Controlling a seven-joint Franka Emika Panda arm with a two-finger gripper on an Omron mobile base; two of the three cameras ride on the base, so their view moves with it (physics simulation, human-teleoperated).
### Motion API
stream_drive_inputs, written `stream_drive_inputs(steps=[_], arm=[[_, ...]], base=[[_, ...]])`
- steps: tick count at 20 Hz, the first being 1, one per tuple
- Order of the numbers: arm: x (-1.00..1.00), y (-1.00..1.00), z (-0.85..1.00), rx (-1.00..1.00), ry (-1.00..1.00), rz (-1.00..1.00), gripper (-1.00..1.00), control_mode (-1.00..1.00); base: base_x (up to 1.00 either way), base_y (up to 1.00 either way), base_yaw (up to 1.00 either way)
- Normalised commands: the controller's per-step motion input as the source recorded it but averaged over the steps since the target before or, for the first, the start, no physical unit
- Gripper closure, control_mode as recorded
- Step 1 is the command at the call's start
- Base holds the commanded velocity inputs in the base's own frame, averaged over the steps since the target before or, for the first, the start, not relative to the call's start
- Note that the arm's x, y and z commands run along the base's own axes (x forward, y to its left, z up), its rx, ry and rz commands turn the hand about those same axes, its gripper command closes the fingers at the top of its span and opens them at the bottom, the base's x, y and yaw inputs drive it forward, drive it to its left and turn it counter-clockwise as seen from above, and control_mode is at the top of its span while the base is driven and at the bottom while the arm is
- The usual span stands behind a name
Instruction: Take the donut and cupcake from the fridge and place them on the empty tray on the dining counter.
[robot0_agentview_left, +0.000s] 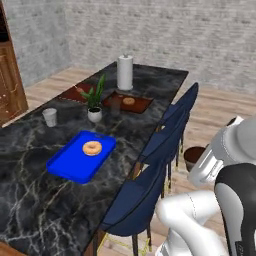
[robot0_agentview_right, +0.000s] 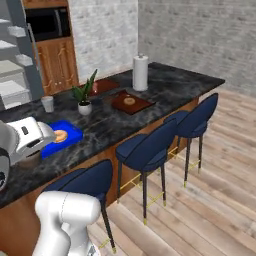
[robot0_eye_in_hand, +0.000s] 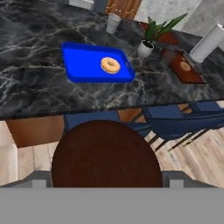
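Blue tray (robot0_agentview_left: 67, 162) bears one donut (robot0_agentview_left: 92, 148); fingers (robot0_eye_in_hand: 38, 181) pinch one cupcake (robot0_eye_in_hand: 106, 155).

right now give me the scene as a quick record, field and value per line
donut: lying in the tray, toward its far end
tray: blue, on the dining counter, no cupcake in it yet
cupcake: held at the gripper, off the counter's edge, above the stools
gripper: shut on the cupcake
dining counter: black marble top
plant: small pot beyond the tray
cup: left of the plant
paper towel roll: upright at the far end
stools: blue, along the counter's side
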Motion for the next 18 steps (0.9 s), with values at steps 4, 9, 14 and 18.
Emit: stream_drive_inputs(steps=[4,9,14,18], arm=[[0.00,0.00,0.00,0.00,0.00,0.00,1.00,1.00],[0.00,0.00,0.00,0.00,0.00,0.00,1.00,1.00],[0.00,0.00,0.00,0.00,0.00,0.00,1.00,1.00],[0.00,0.00,0.00,0.00,0.00,0.00,1.00,1.00]], base=[[0.93,0.00,0.49],[0.95,0.00,0.47],[0.97,-0.02,0.45],[1.00,-0.17,0.38]])
